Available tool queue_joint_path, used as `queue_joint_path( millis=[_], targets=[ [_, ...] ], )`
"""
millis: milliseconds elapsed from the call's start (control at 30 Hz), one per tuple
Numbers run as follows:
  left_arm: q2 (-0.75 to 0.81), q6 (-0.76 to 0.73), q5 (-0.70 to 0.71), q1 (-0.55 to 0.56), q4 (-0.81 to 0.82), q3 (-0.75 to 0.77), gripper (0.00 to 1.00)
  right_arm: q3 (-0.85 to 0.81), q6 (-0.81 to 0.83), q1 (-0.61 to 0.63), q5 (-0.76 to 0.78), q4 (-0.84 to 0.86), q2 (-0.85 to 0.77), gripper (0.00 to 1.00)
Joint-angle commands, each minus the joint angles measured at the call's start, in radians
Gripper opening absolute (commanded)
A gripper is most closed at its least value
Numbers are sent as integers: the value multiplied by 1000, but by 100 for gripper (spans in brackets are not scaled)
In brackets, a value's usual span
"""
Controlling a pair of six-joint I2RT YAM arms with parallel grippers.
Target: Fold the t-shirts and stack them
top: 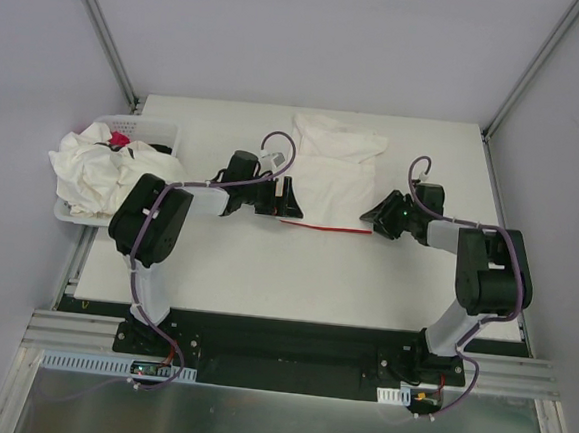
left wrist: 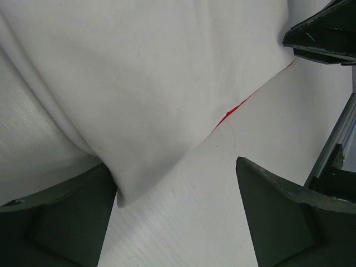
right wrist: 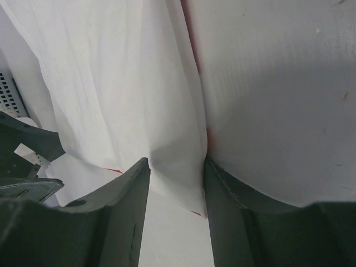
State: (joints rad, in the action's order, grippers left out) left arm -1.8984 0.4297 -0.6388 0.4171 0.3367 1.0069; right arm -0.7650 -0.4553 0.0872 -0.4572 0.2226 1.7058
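Observation:
One off-white t-shirt [top: 331,175] lies folded at the back middle of the table, its near edge along a thin red line [top: 324,226]. Several more t-shirts [top: 103,170] are heaped in and over the basket on the left. My left gripper [top: 287,198] is at the folded shirt's near left corner. In the left wrist view it [left wrist: 175,192] stands wide open, and the shirt's corner [left wrist: 125,189] touches the left finger only. My right gripper [top: 376,215] is at the near right corner. Its jaws [right wrist: 177,162] stand partly apart, with the shirt's corner [right wrist: 178,178] lying between them.
A white perforated basket [top: 146,125] stands at the table's left edge with something red [top: 120,140] among the heaped shirts. Grey walls and metal frame posts enclose the table. The right arm's elbow [top: 491,268] rises near the right edge.

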Motion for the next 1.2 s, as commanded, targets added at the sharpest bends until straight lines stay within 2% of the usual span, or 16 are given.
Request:
queue_joint_path(
  millis=[0, 167, 300, 533, 667, 733, 767, 800, 1167],
  targets=[
    [-33, 18, -25, -6, -4, -1, 85, 3, 0, 14, 29, 0, 28, 45],
    [-31, 24, -30, -6, 1, -8, 83, 6, -11, 16, 34, 17, 34, 41],
    [-39, 24, -41, -6, 4, -7, 74, -2, -19, 19, 28, 27, 46, 38],
    [-68, 26, -64, -6, 4, 7, 26, -3, -26, 26, 22, 41, 69, 33],
    [-76, 27, -64, -6, 4, 10, 14, -3, -29, 29, 18, 46, 78, 24],
    [-83, 26, -67, -6, 4, 12, 14, -3, -31, 29, 18, 47, 83, 13],
    [-83, 24, -68, -6, 2, 12, 14, -3, -32, 29, 15, 49, 83, 5],
    [-82, 24, -67, -6, 1, 10, 14, 0, -34, 29, 17, 50, 81, 1],
    [-7, 41, -27, 6, -4, -68, 12, 78, -40, 28, -3, 70, 26, 1]
  ],
)
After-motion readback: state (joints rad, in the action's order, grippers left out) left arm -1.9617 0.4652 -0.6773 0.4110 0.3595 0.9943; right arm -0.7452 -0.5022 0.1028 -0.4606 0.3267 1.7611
